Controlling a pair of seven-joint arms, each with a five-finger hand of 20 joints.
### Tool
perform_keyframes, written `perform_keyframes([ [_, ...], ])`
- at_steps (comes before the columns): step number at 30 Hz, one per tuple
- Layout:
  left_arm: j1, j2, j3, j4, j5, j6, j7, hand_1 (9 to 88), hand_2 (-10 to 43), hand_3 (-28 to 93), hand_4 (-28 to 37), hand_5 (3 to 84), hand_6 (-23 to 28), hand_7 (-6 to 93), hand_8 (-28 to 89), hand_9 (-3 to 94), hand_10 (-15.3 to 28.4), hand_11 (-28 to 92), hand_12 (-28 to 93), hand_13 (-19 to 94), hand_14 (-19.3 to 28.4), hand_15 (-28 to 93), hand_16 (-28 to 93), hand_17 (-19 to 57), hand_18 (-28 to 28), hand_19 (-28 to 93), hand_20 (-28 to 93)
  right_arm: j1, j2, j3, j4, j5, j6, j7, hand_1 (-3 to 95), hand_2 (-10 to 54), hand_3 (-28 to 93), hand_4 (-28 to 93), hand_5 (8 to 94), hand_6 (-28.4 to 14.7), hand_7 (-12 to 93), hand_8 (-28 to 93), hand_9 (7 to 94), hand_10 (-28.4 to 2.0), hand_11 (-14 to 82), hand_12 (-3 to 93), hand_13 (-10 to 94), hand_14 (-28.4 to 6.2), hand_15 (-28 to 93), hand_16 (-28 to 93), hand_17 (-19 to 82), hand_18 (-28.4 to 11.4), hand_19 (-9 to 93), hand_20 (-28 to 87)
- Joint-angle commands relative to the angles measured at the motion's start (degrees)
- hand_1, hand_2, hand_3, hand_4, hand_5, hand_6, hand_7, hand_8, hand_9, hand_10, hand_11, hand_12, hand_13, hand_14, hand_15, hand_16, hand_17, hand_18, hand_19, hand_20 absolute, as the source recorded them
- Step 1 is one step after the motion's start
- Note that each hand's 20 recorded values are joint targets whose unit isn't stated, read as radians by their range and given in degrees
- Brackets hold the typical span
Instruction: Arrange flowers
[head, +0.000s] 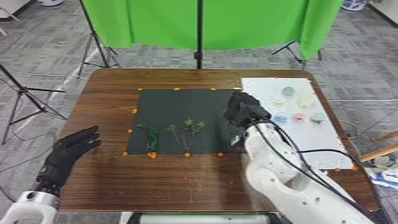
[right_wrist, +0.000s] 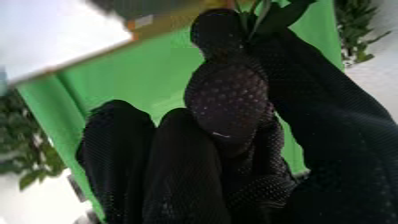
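My right hand (head: 244, 107) is over the right edge of the black sheet (head: 169, 107), next to the white board (head: 259, 87). In the right wrist view, my right hand (right_wrist: 226, 95) pinches a thin green stem (right_wrist: 259, 20) between thumb and finger; its far end is out of sight. On the sheet's near part lie a dark green stem piece (head: 152, 137) and, to its right, a branching sprig with small yellowish tips (head: 188, 131). Several pale blooms, among them a pink one (head: 298, 117) and a blue one (head: 288, 91), rest on the board. My left hand (head: 73, 146) is open at the table's left side.
Orange tape pieces (head: 153, 155) mark the sheet's edges on the brown table (head: 178, 185). A green backdrop (head: 204, 25) hangs behind on black stands. My right arm and its cables cross the table's right side, over the board's near part.
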Motion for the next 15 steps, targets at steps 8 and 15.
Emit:
perform_keyframes([
  [8,0.38,-0.28,-0.26,-0.08,1.33,-2.49,-2.37,33.4,-4.4,66,-13.6,42.7,6.2,8.5,-6,38.2,12.8,17,11,34,17.9,19,2,9.8,14.3,13,20,-7.78,-9.05,4.82,0.74,-2.68,-1.06,0.79,52.3,-9.5,60,6,88.2,-4.7,30,21,93.7,-10.3,52.3,29.1,94,-0.9,78,35,75,-15.7,93,69],
  [15,0.28,-0.04,-0.37,-0.10,1.31,-2.90,-2.94,33.2,-4.4,66,-13.5,42.7,6.4,8.1,-6,38.2,12.9,17,11,34,18.0,19,2,9.7,14.3,13,20,-9.97,-10.68,6.03,1.09,-3.17,-1.76,0.87,52.4,-9.5,60,6,88.2,-4.6,29,21,93.7,-10.3,52.3,28.6,94,-0.8,78,35,75,-15.4,93,68],
])
